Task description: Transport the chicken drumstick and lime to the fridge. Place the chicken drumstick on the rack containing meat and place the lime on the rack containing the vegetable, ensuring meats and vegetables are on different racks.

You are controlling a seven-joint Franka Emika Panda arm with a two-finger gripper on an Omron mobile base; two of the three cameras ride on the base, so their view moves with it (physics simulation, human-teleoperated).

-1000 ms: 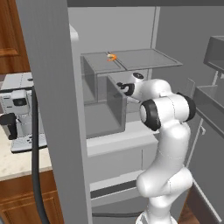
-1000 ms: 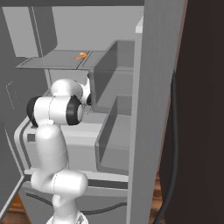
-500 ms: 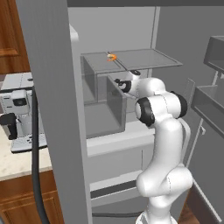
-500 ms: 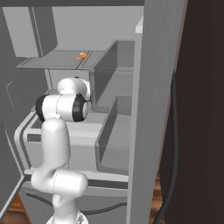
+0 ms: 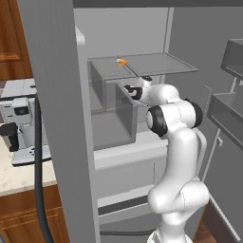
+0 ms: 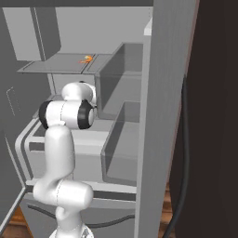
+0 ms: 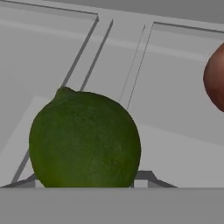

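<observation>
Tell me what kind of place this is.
A kitchen, seen at an open fridge: pale shelves and drawers inside, a coffee machine on the counter beside it, wooden cabinets below. A lime sits close before the hand camera.

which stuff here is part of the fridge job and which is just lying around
Part of the job:
lime
red-orange vegetable
orange-yellow meat piece
fridge
gripper

Just lying about:
coffee machine
black cable
</observation>
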